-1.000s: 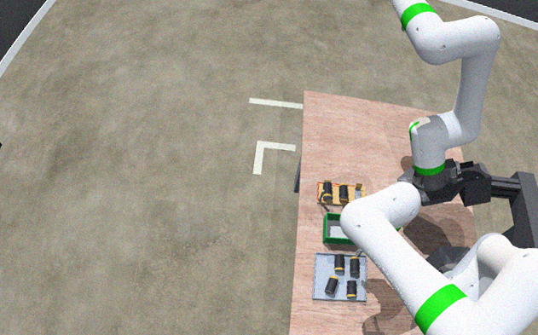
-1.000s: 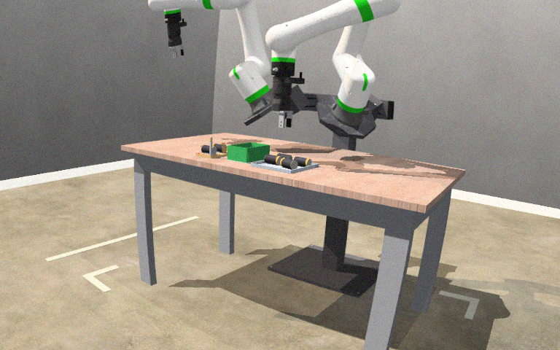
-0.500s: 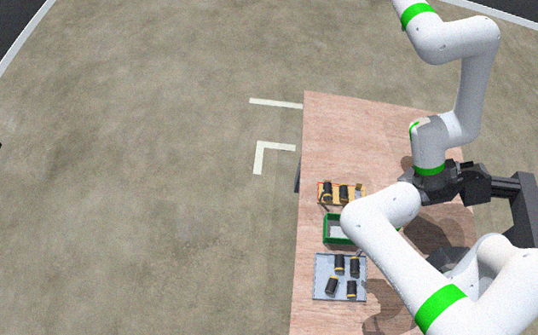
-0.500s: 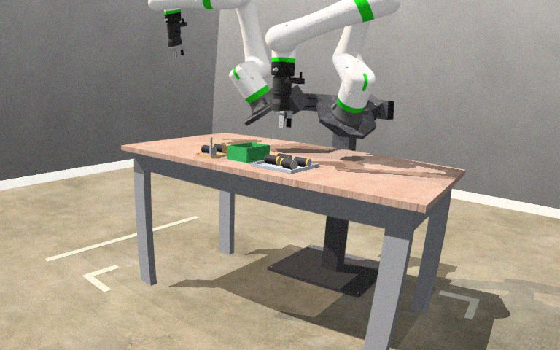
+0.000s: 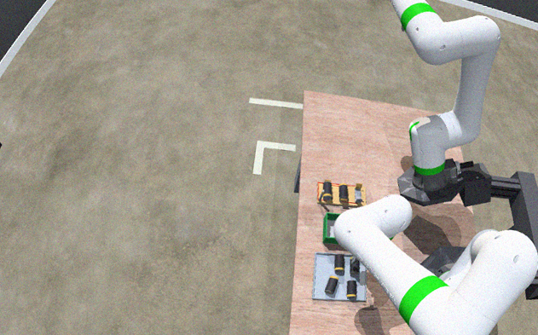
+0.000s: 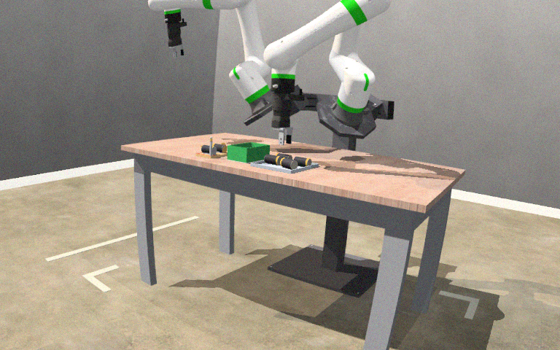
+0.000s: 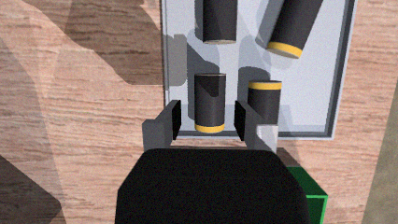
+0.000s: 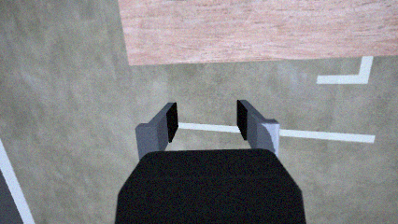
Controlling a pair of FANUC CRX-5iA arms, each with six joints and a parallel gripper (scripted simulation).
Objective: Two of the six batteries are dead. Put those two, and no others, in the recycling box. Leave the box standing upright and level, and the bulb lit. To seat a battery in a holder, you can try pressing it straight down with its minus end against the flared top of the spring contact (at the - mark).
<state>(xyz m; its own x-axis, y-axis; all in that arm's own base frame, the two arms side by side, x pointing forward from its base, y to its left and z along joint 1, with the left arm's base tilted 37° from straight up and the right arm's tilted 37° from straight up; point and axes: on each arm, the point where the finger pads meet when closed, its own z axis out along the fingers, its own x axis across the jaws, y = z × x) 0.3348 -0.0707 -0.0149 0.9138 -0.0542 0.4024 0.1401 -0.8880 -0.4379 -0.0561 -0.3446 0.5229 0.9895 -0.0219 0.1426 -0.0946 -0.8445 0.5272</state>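
Observation:
My left gripper (image 6: 285,136) (image 7: 207,112) is open and empty. It hangs above the grey tray (image 5: 323,266) (image 6: 304,168) (image 7: 318,103), its fingers either side of a black battery (image 7: 209,100) in the left wrist view. Another battery (image 7: 264,105) lies beside it, partly behind a finger. Two more batteries (image 5: 332,285) (image 5: 351,290) lie farther along the tray. Two batteries (image 5: 327,190) (image 5: 343,193) sit on the holder board (image 5: 335,196). The green box (image 5: 324,231) (image 6: 247,153) stands upright; the arm hides part of it. Whether the bulb is lit cannot be told. My right gripper (image 6: 178,52) (image 8: 206,113) is open and empty.
The green box stands between the holder board and the tray on the wooden table (image 5: 332,140) (image 6: 371,181). The left arm spans the table over the box. The right gripper is high over the floor, beyond the table's edge.

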